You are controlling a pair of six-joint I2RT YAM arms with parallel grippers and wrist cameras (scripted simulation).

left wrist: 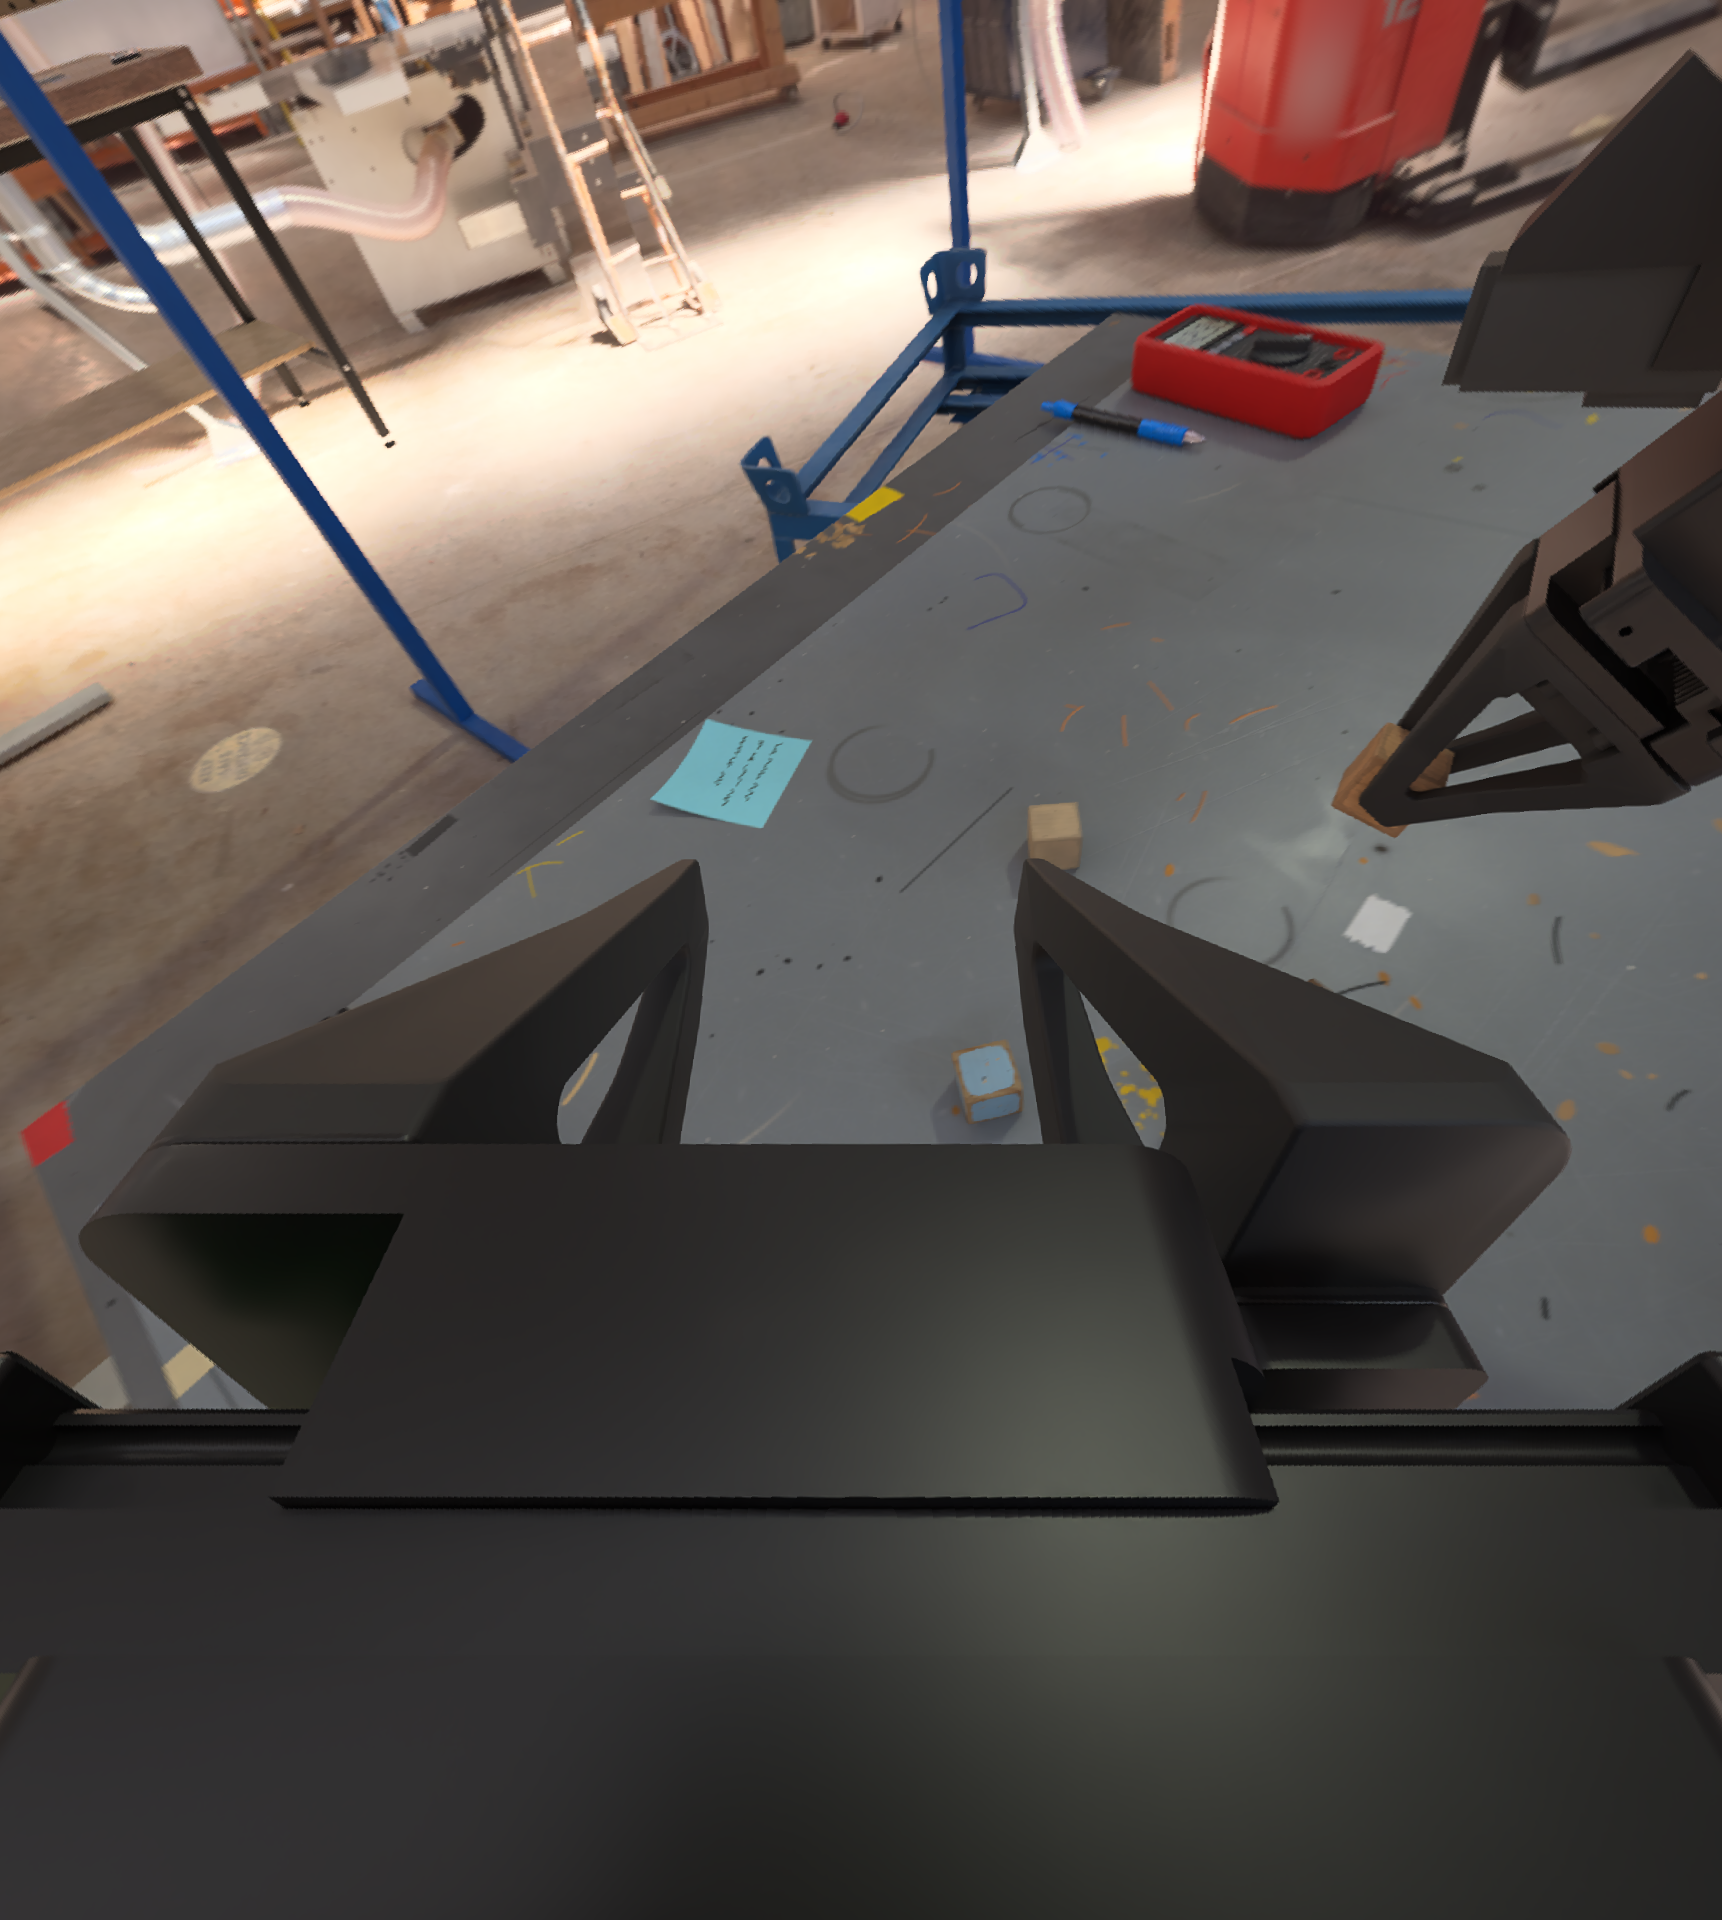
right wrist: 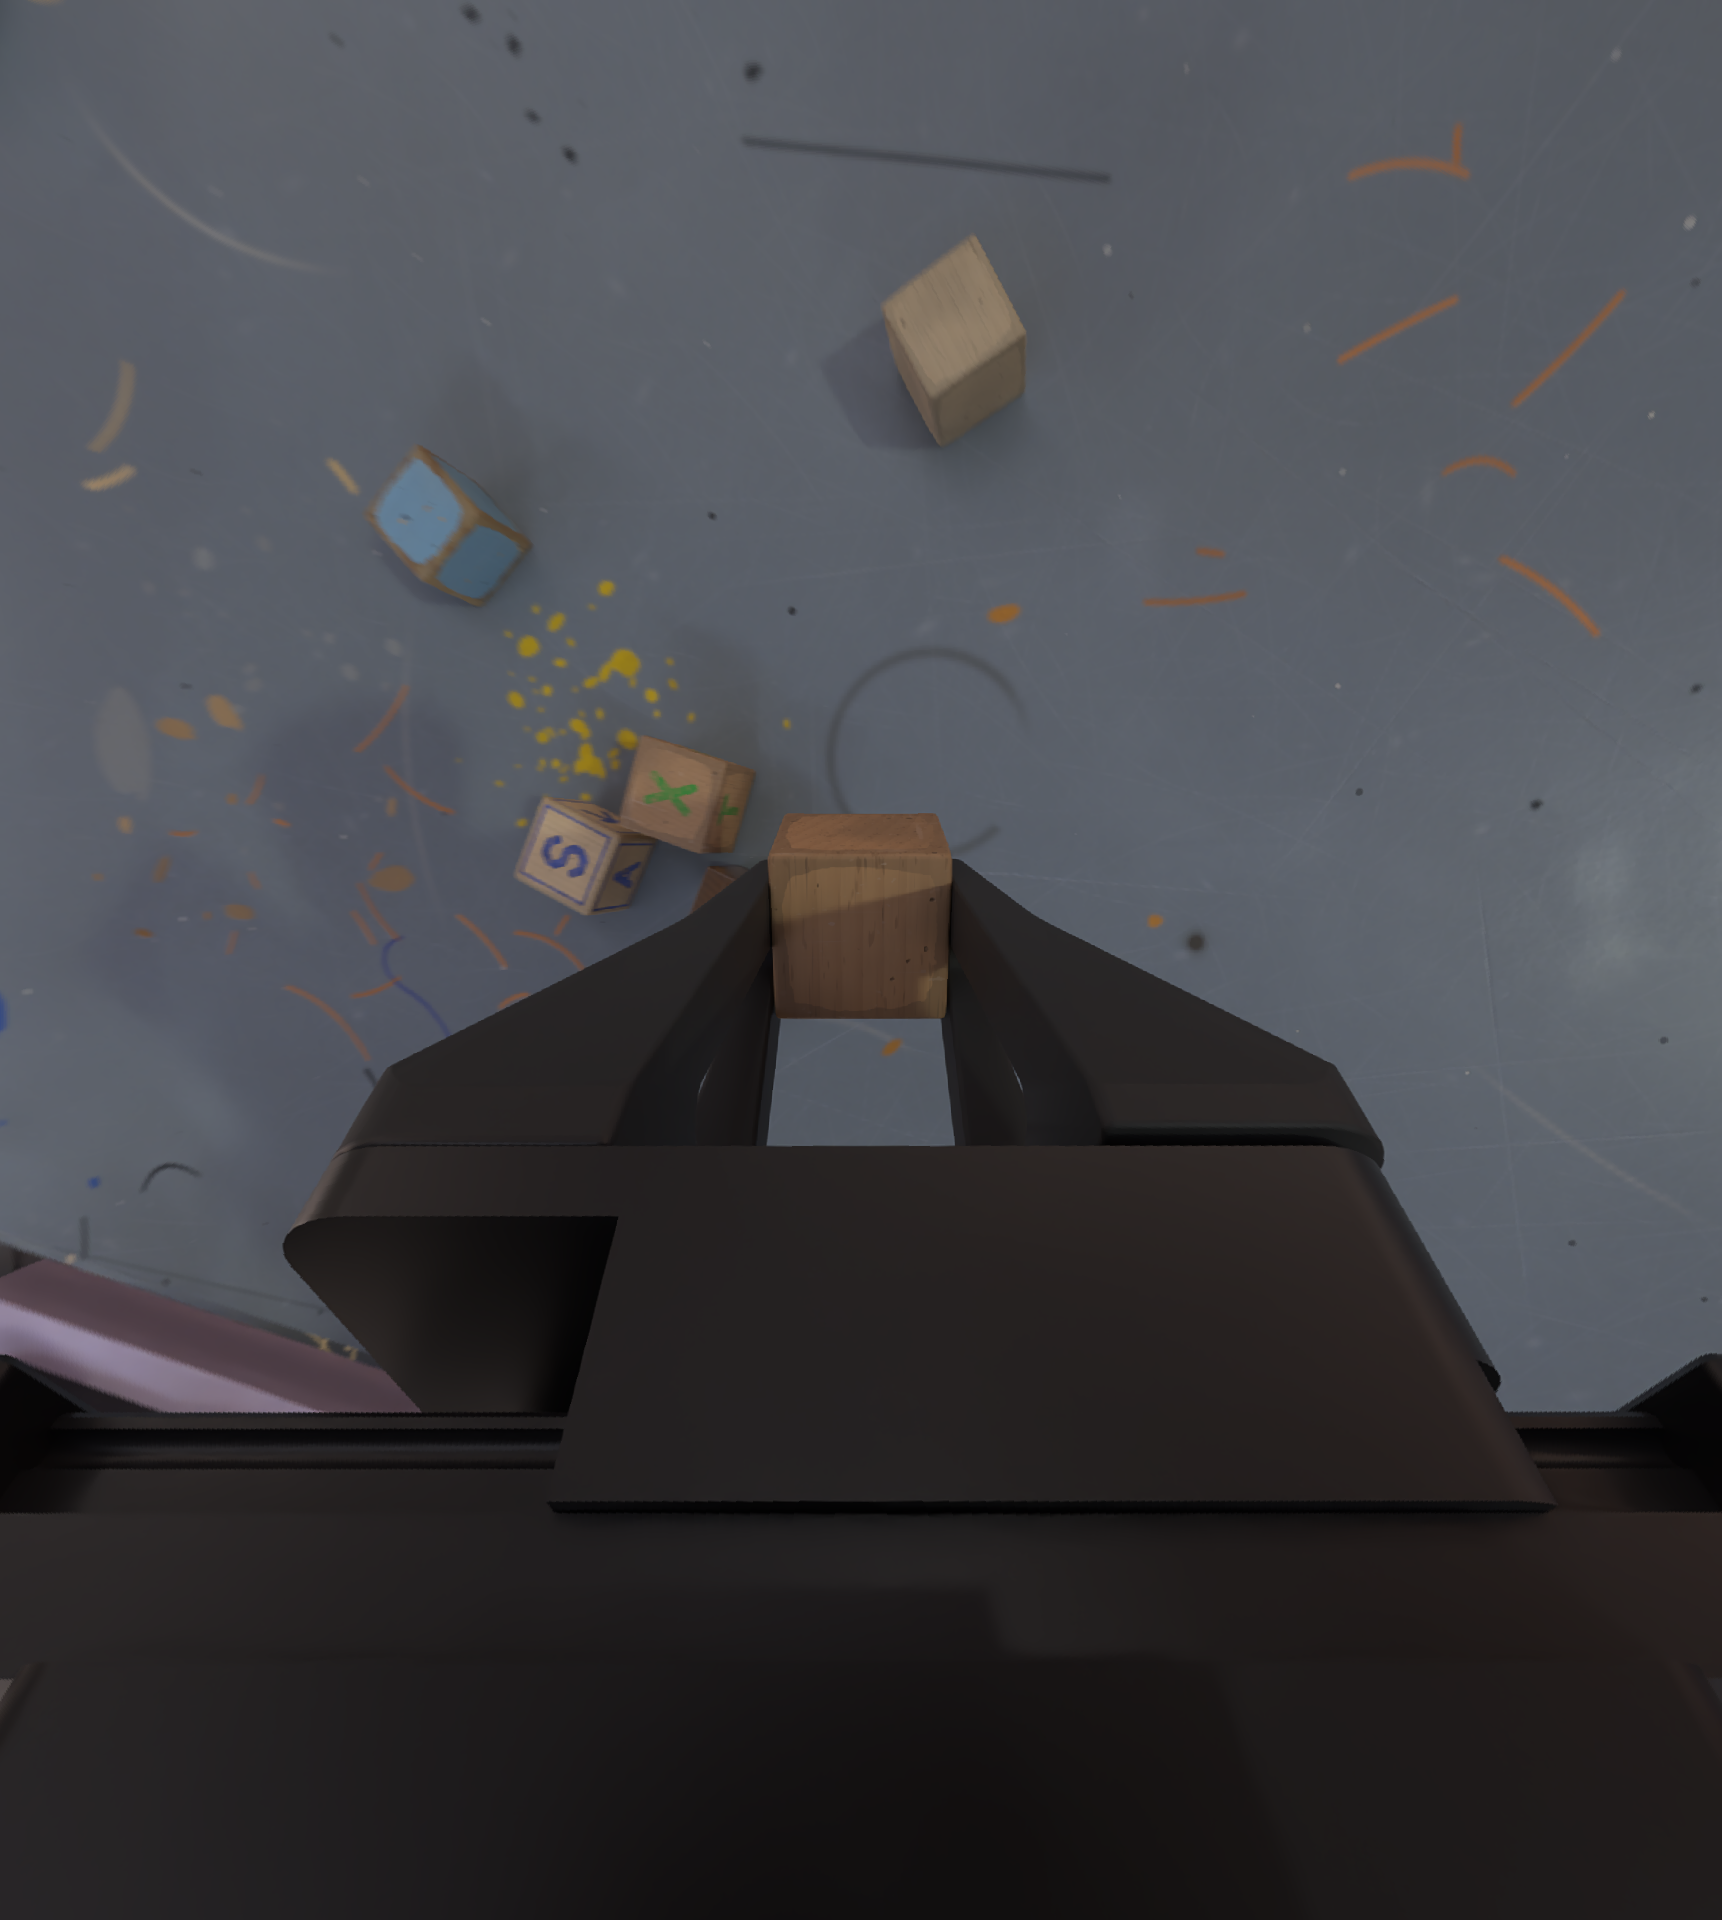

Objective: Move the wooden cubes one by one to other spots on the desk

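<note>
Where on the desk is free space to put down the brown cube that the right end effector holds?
Bare desk lies right of the held brown cube, beyond the pale cube. It is crowded left, around the two lettered cubes and the blue cube.

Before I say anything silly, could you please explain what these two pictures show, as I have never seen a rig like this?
Both pictures come from cameras mounted on two robot arms, each looking forward along its own two fingers. In the left wrist view, the left pincer is open and empty above a grey desk. The other arm shows at the right of that view, carrying a cube. The right wrist view shows this close up: the right pincer is shut on a brown cube, above the desk. On the desk lie a pale cube, a blue cube and two lettered cubes touching each other. Farther off are a blue note, a pen and a red meter.
</note>
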